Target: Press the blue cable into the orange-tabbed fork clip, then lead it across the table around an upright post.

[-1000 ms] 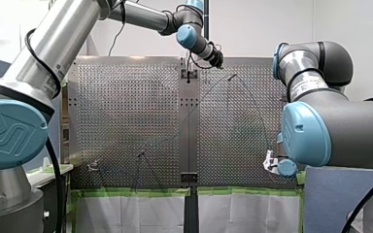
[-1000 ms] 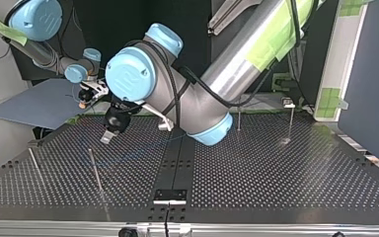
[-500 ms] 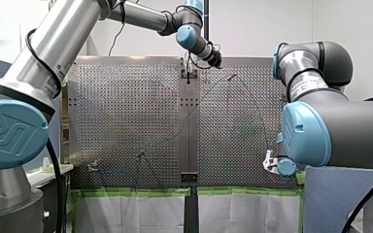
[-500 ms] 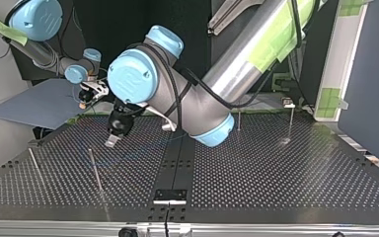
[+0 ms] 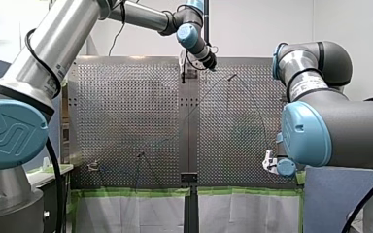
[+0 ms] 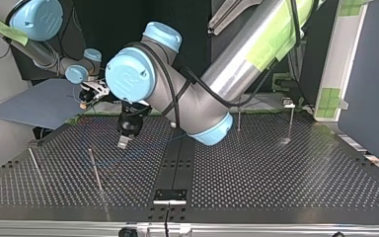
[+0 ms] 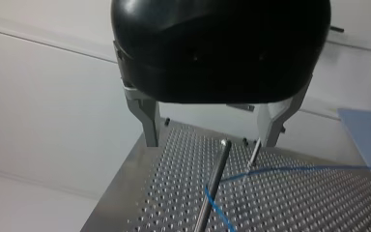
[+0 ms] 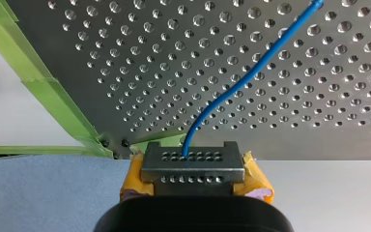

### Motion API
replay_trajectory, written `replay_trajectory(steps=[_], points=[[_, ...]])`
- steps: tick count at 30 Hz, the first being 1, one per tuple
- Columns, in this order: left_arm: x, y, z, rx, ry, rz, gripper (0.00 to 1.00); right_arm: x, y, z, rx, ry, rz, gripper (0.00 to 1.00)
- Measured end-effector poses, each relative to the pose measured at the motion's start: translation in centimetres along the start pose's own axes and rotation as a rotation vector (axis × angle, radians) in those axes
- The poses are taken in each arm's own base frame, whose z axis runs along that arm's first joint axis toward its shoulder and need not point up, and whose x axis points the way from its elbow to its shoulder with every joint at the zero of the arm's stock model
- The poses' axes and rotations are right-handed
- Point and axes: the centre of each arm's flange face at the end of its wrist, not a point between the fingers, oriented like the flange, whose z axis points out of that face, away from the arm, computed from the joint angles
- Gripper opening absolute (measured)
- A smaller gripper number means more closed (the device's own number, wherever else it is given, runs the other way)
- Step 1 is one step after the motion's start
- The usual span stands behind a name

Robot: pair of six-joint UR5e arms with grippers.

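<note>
Blue cable [image 8: 232, 92], one, two end effectors [image 7: 210, 142] [image 8: 193, 166]

Bright, even light — sheen on the table [image 6: 276, 173], perhaps overhead.

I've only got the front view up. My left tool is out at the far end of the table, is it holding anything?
Observer: No. The left wrist view shows the left tool open, with nothing between its metal fingers.
Operator: What's ahead of it?
Observer: An upright post stands just ahead, between the fingers, and the blue cable runs past it over the table. I cannot tell if they touch.
Operator: Who has the cable, then?
Observer: The right tool. In the right wrist view its yellow pads are shut on the cable, which leads out from it across the perforated plate.
</note>
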Motion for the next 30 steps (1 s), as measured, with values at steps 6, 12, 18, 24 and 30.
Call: replay_trajectory(steps=[6,12,18,24,30], points=[[-0.1,0.46,-0.06,-0.047,-0.007,0.01,1.0,-0.02,-0.03,-0.02,0.001,0.0,0.0,0.0],[-0.17,0.84,-0.1,-0.087,-0.014,0.011,1.0,-0.01,-0.05,-0.02,0.001,0.0,0.0,0.0],[-0.21,0.89,-0.12,-0.091,-0.016,0.012,1.0,-0.01,-0.02,-0.01,0.0,0.0,0.0,0.0],[-0.19,0.87,-0.11,-0.089,-0.015,0.012,1.0,-0.01,-0.04,-0.01,0.001,0.0,0.0,0.0],[-0.18,0.85,-0.1,-0.086,-0.014,0.012,1.0,-0.01,-0.05,-0.01,0.001,0.0,-0.001,0.0]])
